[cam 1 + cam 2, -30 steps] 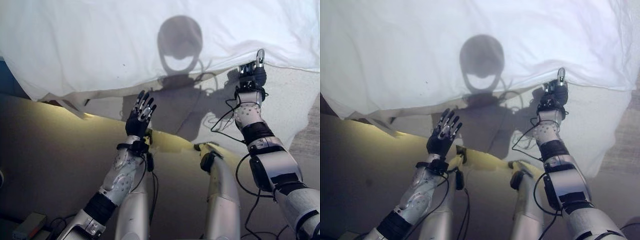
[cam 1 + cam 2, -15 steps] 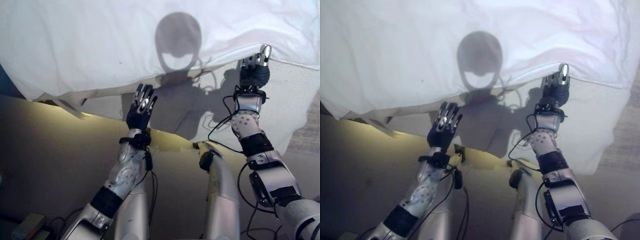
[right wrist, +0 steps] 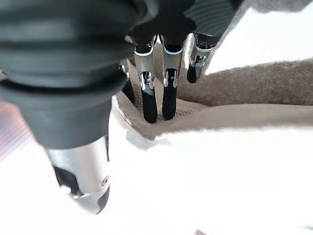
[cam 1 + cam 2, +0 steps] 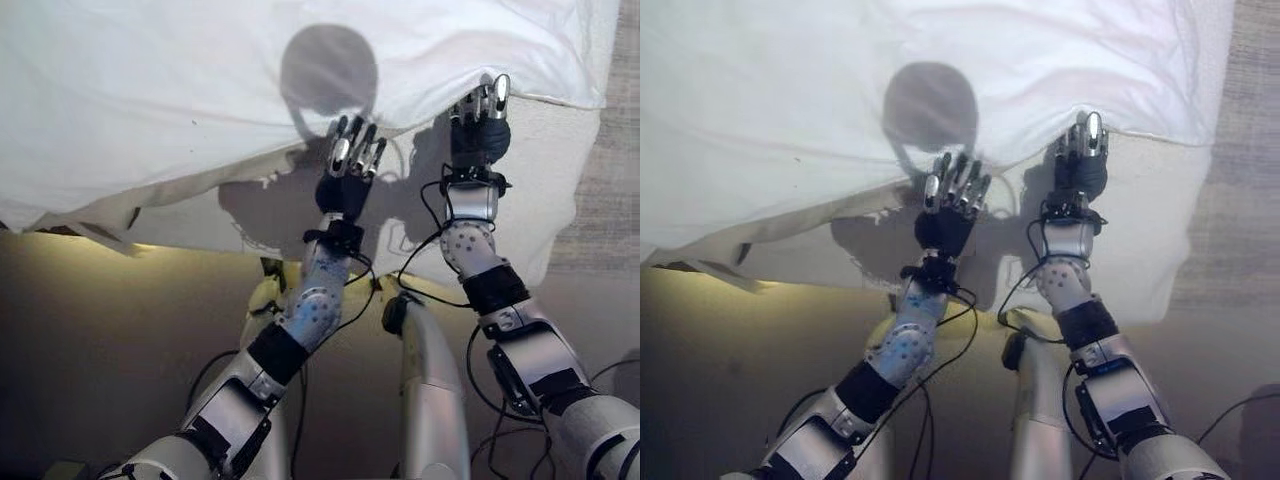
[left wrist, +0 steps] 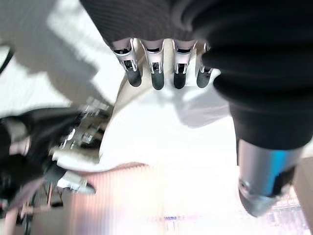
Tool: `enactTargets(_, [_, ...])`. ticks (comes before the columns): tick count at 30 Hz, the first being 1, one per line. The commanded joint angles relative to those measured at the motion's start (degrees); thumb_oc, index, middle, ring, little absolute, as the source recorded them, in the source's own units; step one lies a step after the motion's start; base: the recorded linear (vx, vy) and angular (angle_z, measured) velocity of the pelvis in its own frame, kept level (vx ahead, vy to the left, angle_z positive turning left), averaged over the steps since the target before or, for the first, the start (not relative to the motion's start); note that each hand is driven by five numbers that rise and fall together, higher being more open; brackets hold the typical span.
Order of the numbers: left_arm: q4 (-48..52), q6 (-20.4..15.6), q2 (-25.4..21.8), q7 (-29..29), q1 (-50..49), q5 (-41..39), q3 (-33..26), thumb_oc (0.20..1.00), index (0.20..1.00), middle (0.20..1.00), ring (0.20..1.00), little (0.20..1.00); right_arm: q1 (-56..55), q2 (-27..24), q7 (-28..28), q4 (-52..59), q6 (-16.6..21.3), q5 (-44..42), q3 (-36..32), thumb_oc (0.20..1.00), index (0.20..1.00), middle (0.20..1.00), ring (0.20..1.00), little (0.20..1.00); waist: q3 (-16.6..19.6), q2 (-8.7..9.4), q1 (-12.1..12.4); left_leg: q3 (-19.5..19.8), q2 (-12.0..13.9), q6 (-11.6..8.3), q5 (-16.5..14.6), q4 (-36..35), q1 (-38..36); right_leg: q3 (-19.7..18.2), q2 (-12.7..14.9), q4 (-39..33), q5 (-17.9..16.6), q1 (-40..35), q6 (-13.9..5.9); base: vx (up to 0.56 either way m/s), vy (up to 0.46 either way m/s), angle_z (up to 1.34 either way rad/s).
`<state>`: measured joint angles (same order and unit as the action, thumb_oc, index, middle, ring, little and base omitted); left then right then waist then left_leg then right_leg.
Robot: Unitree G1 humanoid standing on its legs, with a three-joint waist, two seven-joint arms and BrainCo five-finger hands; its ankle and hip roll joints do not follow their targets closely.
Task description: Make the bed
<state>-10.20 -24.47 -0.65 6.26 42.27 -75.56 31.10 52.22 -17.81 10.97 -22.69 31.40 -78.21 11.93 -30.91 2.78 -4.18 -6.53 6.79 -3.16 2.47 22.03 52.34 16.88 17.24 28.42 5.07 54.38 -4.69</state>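
Lying rumpled across the bed (image 4: 560, 200), duvet (image 4: 200, 90), its near edge sagging unevenly. Reaching up at that edge, left robot hand (image 4: 348, 165), fingers spread straight, gripping nothing. Touching the hem further right, right robot hand (image 4: 480, 125), fingers also straight, not clamped. Risking a slip: cloth likely sliding off unclosed fingers, bunching again.
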Motion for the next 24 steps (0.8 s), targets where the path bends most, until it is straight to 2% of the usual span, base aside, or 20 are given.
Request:
enactTargets(1, [1.65,2.88,2.24,-4.61,2.71,-3.10,6.53,1.000,1.000,1.000,1.000,1.000,4.80,-1.14,-1.55,3.75,3.43,2.01,-0.98,1.000,1.000,1.000,1.000,1.000,1.11,1.65,-0.39,0.36,-0.31,0.41,-8.09,4.46,-0.58,0.18,0.64,-1.01,-6.37,1.77,-6.18,0.00,0.000,0.00])
enactTargets(7, [2.39,4.87,3.37,-6.43,2.38,-7.12,8.14,1.000,1.000,1.000,1.000,1.000,4.58,-1.01,-1.68,4.18,3.01,2.51,-0.63,1.000,1.000,1.000,1.000,1.000,1.11,1.32,-0.66,0.21,-0.37,0.42,-8.07,4.55,0.03,0.07,0.47,-0.91,-6.28,2.59,-6.18,0.01,-0.013,-0.02])
enactTargets(10, [3.28,4.61,3.00,-6.61,1.68,-7.96,8.37,1.000,1.000,1.000,1.000,1.000,4.23,-0.82,-1.59,4.20,2.95,2.84,-0.56,1.000,1.000,1.000,1.000,1.000,1.11,1.22,-0.68,0.32,-0.39,0.50,-8.08,4.54,0.31,0.24,0.38,-0.86,-6.29,2.89,-6.15,0.00,-0.009,-0.01])
enactTargets(13, [5.89,3.50,0.47,-5.67,-0.27,-5.12,8.68,1.000,1.000,1.000,1.000,1.000,3.40,-1.75,-1.32,4.72,2.66,3.99,-0.91,1.000,1.000,1.000,1.000,1.000,1.11,0.83,-0.32,0.48,-0.42,0.55,-8.04,4.45,0.48,0.55,0.47,-0.95,-6.34,2.94,-6.09,0.01,-0.014,-0.02])
enactTargets(17, [10.63,5.88,-5.45,-7.18,-7.82,-4.67,7.51,1.000,1.000,1.000,1.000,1.000,1.79,-2.81,-0.75,5.82,3.17,4.65,-2.69,1.000,1.000,1.000,1.000,1.000,1.11,-0.24,0.87,0.67,-0.56,0.61,-7.98,4.11,0.59,0.99,0.71,-0.62,-6.23,3.08,-6.05,0.00,0.000,0.00])
enactTargets(24, [13.51,6.79,-9.16,-8.30,-15.40,-6.99,7.10,1.000,1.000,1.000,1.000,1.000,0.74,-3.18,-0.33,6.94,3.46,5.54,-3.81,1.000,1.000,1.000,1.000,1.000,1.11,-0.60,1.90,0.62,-0.80,0.68,-8.15,4.26,0.70,1.43,1.00,-0.36,-6.14,2.99,-6.03,0.00,0.000,0.00])
